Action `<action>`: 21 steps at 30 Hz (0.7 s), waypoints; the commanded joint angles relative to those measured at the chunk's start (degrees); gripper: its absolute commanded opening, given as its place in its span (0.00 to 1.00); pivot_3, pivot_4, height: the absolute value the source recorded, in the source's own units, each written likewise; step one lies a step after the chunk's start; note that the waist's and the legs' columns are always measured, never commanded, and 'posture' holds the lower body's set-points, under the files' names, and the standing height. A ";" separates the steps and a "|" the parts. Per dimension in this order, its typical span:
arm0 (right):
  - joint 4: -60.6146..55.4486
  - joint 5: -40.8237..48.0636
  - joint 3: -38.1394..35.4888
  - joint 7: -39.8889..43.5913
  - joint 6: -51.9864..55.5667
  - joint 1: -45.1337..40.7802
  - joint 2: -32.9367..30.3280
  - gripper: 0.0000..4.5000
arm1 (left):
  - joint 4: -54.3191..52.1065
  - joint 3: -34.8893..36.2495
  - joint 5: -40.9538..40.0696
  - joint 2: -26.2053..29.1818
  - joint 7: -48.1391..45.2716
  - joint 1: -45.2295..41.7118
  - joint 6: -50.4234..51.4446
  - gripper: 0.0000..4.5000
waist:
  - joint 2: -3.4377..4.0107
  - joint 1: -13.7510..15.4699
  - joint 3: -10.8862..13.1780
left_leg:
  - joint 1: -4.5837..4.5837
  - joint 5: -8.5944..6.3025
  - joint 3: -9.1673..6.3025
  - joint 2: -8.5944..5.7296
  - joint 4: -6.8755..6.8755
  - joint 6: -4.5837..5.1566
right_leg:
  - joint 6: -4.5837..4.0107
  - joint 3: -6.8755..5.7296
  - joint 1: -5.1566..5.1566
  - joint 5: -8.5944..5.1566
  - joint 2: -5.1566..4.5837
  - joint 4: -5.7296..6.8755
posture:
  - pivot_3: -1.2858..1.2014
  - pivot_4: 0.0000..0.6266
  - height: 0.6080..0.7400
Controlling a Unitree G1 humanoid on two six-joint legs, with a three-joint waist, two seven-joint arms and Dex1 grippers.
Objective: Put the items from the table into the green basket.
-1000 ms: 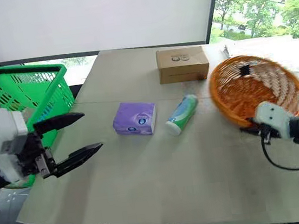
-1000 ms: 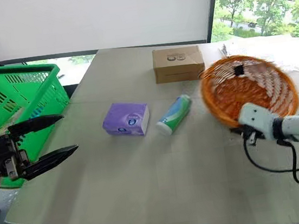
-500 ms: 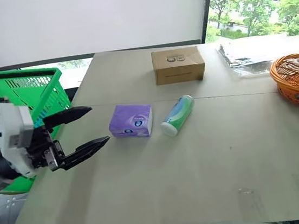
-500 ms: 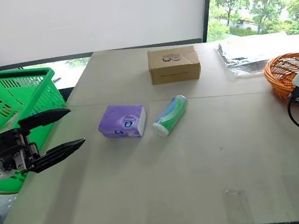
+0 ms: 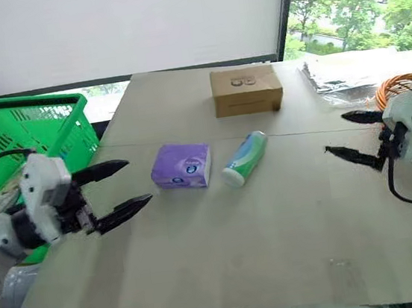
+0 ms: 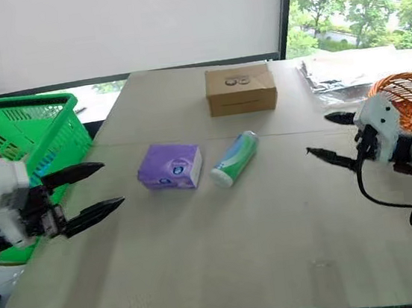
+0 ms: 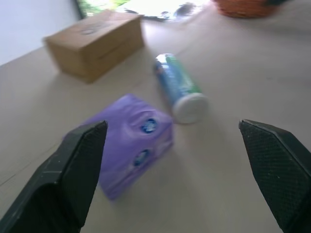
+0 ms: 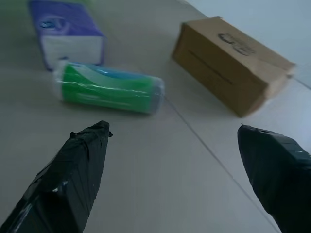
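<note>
A greyish package already lies in the green basket [image 5: 27, 134]. The tissue pack [image 5: 182, 166] and bottle [image 5: 246, 158] are left lying side by side on the desk [image 5: 274, 221], right of the basket. Both the left hand [image 5: 119, 186] and right hand [image 5: 350, 135] are held spread wide, empty.

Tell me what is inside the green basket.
Part of a greyish package can be made out in the green basket: its far lattice wall shows through the opening, but the floor is hidden by the near rim and the left pincer. The tissue pack and bottle lie on the table.
</note>
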 commanded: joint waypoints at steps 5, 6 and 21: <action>-14.63 14.78 -1.98 -0.52 8.31 7.94 2.34 1.00 | 4.16 -21.07 21.68 -2.70 6.10 -5.28 -15.43 1.00 | -0.54 0.17 -0.39 | -0.02 -0.01 0.09 -0.04 0.04 -0.01 | 0.08 0.10 -0.02 0.08 -0.09 -0.03 | 0.56 0.02 1.00; -15.44 15.40 -1.76 -2.02 9.03 7.91 2.94 1.00 | 6.17 -23.13 23.30 -2.62 4.94 -6.39 -17.63 1.00 | -0.56 -0.07 -0.40 | -0.01 -0.01 0.12 -0.03 0.03 -0.02 | 0.07 0.13 -0.04 0.08 -0.09 -0.04 | 0.56 0.02 1.00; -19.49 10.49 -2.36 -7.40 8.50 14.00 3.20 1.00 | 58.82 -47.15 46.60 -8.50 -8.33 -39.94 -51.70 1.00 | -0.56 -1.08 -1.06 | -0.01 0.05 0.31 -0.01 0.07 -0.04 | -0.03 0.06 -0.07 0.25 0.27 -0.02 | 0.52 0.00 1.00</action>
